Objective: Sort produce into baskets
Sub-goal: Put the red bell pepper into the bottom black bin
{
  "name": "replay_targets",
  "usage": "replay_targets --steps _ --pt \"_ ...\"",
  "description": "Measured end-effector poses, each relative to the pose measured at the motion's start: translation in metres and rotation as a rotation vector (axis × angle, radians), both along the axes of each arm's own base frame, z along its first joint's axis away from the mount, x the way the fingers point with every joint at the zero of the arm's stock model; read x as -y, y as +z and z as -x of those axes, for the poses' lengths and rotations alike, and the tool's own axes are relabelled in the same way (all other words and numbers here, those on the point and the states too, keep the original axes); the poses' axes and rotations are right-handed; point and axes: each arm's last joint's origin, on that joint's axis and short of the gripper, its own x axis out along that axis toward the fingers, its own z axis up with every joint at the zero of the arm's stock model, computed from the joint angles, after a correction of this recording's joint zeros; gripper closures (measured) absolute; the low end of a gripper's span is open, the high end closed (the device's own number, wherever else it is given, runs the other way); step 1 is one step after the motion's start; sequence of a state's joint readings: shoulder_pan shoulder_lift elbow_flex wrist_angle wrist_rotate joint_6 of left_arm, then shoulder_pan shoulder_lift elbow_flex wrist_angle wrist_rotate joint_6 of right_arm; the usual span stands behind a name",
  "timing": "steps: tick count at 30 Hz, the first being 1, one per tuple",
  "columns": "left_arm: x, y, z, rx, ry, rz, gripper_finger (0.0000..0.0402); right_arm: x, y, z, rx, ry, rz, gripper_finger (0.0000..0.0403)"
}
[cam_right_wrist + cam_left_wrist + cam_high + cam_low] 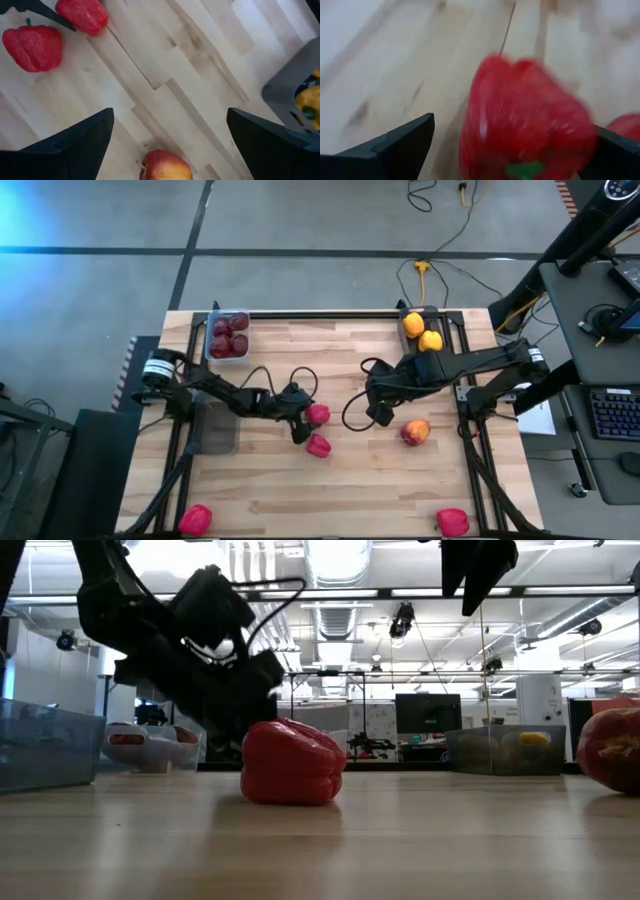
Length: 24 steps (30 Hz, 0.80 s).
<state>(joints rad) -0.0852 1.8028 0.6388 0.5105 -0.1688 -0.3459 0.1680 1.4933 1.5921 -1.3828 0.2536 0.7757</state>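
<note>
On the pale wooden desk [330,490], the clear plastic basket of dark maroon round fruits [228,336] stands at the far left corner. Toward the desk's middle from this basket, the left gripper [300,430] is wide open between two bright red toy peppers: one [318,414] touches it, the other [525,125] lies between its fingers. The step in hand seems the grasp of this pepper; next the jaws must close. Further right, the right gripper [380,415] hangs wide and empty near an orange-red fruit [165,166].
</note>
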Motion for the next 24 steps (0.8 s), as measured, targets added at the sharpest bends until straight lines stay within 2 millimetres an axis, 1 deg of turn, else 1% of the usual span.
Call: replay_targets --steps 3,7,11,13,14,15,17,19,21,24 --pt "0.000 -0.004 -0.001 -0.004 0.004 0.001 0.0020 0.000 0.000 0.000 -0.001 -0.001 -0.002 0.0023" --pt "0.000 -0.004 -0.002 0.011 0.011 0.009 0.0054 0.000 0.000 0.000 -0.003 0.007 0.001 0.0023" --pt "0.000 -0.001 -0.002 0.025 0.036 0.044 0.0104 0.001 0.000 0.000 -0.006 0.023 0.008 0.0023" --pt "0.000 0.006 -0.001 0.038 0.055 0.072 0.0133 0.002 0.000 0.000 -0.005 0.025 0.013 0.0023" --pt "0.000 0.012 0.000 0.044 0.061 0.080 0.0146 0.002 0.000 -0.001 -0.003 0.025 0.016 0.0023" --pt "0.001 0.019 0.002 0.053 0.064 0.088 0.0150 0.002 0.000 -0.001 -0.003 0.026 0.017 0.0023" --pt "0.002 0.036 0.009 0.069 0.060 0.093 0.0150 0.003 0.000 -0.001 -0.001 0.028 0.024 0.0023" --pt "0.003 0.057 0.020 0.077 0.054 0.097 0.0150 0.002 0.000 -0.002 0.010 0.020 0.025 0.0023" --pt "0.004 0.079 0.037 0.060 0.078 0.097 0.0150 0.002 0.001 -0.003 0.025 -0.001 0.024 0.0023" --pt "0.004 0.107 0.069 -0.062 0.100 0.079 0.0150 0.001 0.001 -0.006 0.067 -0.030 0.020 0.0023"
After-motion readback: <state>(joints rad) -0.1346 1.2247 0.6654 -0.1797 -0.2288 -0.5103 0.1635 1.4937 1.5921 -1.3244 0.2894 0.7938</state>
